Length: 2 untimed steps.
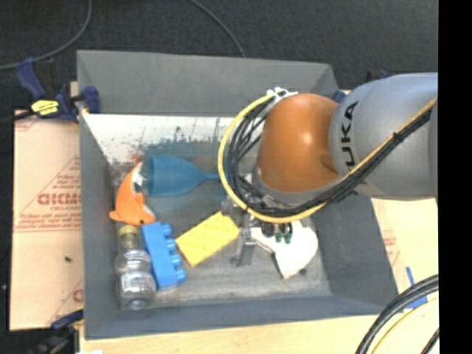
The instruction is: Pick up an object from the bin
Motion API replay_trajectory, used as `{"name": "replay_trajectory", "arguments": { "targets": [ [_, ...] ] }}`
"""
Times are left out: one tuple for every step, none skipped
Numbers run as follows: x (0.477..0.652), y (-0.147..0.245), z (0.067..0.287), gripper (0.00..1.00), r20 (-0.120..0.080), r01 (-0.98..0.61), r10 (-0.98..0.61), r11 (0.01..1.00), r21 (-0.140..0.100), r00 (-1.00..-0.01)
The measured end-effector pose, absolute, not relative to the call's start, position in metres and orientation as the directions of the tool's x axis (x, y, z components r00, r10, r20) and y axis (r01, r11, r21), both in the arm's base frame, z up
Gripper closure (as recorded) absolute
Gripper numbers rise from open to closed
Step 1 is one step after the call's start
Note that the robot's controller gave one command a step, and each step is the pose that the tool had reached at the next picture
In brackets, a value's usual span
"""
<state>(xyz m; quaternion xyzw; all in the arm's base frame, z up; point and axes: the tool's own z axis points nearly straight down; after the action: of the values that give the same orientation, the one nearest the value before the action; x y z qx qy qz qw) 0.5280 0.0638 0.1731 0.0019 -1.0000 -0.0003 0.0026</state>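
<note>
Camera view: hand (247, 248) sits low over the bin (221, 280) floor, can't tell if released or clenched. Yellow flat block (208, 238) lies just left of it, white piece (297, 255) just right. Block's long axis runs lower-left to upper-right; I'd centre over it and close across the short side, clear of the blue brick (164, 255)

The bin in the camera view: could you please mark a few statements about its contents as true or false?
1. The blue brick lies beside the clear bottle. True.
2. The blue goblet stands upright. False: it lies on its side.
3. The orange toy fish lies left of the goblet. True.
4. The yellow block touches the bottle. False: the brick lies between them.
5. The gripper is over the toy fish. False: it is between the yellow block and a white object.
</note>
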Motion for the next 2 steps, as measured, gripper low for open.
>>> {"name": "replay_trajectory", "arguments": {
  "targets": [
    [0.529, 0.063, 0.178, 0.0, -0.003, -0.001, -0.001, 1.0, 0.001, -1.0],
    [0.582, 0.069, 0.075, 0.0, -0.003, -0.21, -0.21, 0.978, 0.0, -0.978]
  ]
}}
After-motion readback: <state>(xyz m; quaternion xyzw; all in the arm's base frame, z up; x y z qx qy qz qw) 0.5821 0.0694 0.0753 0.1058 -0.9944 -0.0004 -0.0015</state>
